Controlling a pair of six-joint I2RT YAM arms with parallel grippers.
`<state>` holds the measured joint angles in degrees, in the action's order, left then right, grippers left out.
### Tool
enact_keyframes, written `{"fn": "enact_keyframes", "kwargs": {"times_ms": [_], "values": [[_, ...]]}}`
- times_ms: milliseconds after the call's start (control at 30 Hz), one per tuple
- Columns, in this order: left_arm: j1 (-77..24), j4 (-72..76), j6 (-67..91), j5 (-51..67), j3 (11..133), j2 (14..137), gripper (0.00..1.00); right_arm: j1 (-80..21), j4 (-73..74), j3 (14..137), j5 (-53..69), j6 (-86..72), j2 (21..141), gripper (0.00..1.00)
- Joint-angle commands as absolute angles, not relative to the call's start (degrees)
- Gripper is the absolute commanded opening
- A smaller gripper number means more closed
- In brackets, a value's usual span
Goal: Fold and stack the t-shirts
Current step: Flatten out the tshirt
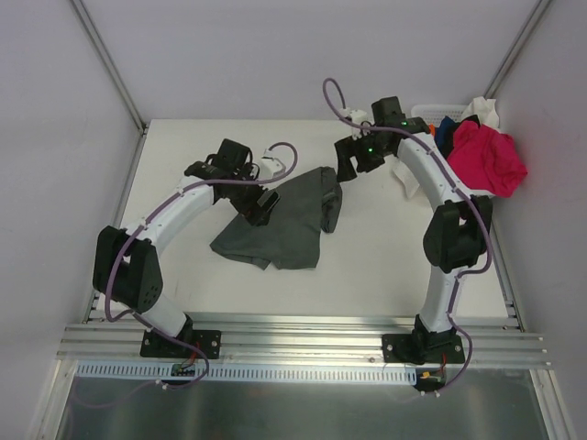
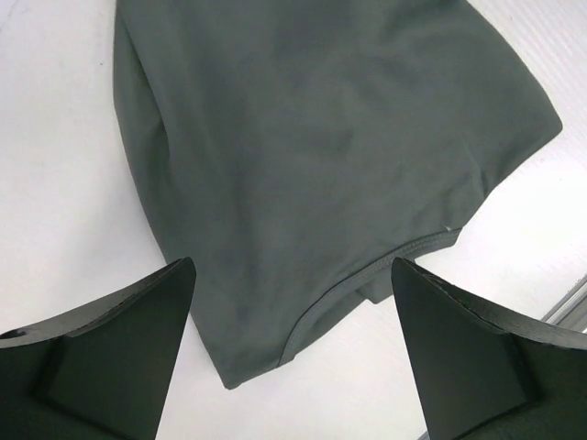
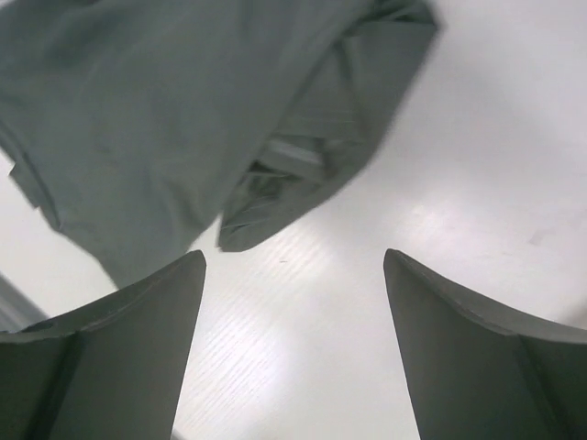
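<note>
A dark charcoal grey t-shirt (image 1: 284,225) lies crumpled in the middle of the white table. It fills the left wrist view (image 2: 312,156), its neckline and one corner nearest my fingers. My left gripper (image 1: 261,203) is open and empty, just above the shirt's left upper edge. My right gripper (image 1: 353,160) is open and empty, over bare table just right of the shirt's bunched upper right corner (image 3: 303,174). A magenta-pink t-shirt (image 1: 486,158) hangs over the basket at the back right, with navy (image 1: 447,128), orange and white cloth beside it.
A white plastic basket (image 1: 431,112) stands at the table's back right corner, behind the right arm. Grey walls close the table on the left, back and right. A metal rail (image 1: 303,344) runs along the near edge.
</note>
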<state>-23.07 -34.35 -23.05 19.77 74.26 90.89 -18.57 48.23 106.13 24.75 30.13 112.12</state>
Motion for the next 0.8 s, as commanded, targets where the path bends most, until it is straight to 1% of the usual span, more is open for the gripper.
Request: {"fn": "enact_keyframes", "kwargs": {"times_ms": [0,100,133,233,333,367,433,467,533,567,700,767], "values": [[-25.0,-35.6,-26.6,17.1,72.2,88.0,0.89,-14.6,47.7,111.3,24.3,27.5,112.4,0.83],[-27.4,-35.6,-26.8,14.3,68.3,88.1,0.87,-11.6,46.2,110.4,24.3,26.7,112.4,0.83],[-29.4,-35.4,-27.2,13.5,66.3,88.3,0.85,-10.5,45.9,110.1,24.3,26.6,112.1,0.83],[-32.1,-35.1,-28.0,10.7,64.0,90.5,0.83,-9.5,45.8,110.0,25.7,26.8,110.8,0.83],[-30.9,-33.5,-23.1,9.4,62.7,91.2,0.82,-10.9,49.9,111.7,32.6,31.3,110.9,0.82],[-29.9,-33.2,-22.0,9.9,62.1,90.3,0.82,-12.0,51.4,111.5,32.7,33.6,110.8,0.81],[-26.2,-33.3,-20.0,11.6,61.0,89.3,0.82,-15.8,51.6,108.6,32.4,38.0,108.6,0.81],[-21.0,-33.3,-18.5,12.5,60.7,88.4,0.82,-17.0,50.6,104.3,32.5,39.1,107.5,0.80],[-15.1,-33.3,-16.4,12.5,60.7,88.0,0.83,-20.8,48.0,100.9,32.6,41.3,104.9,0.80],[-8.5,-33.3,-15.9,12.4,61.2,88.1,0.84,-22.0,47.5,99.2,32.9,41.7,104.8,0.80],[0.9,-33.3,-16.0,14.1,63.3,87.8,0.83,-26.1,47.4,102.3,34.4,39.4,107.7,0.78],[1.2,-33.3,-17.6,14.4,62.4,86.8,0.84,-27.8,48.1,104.8,35.3,39.3,110.4,0.77]]}}
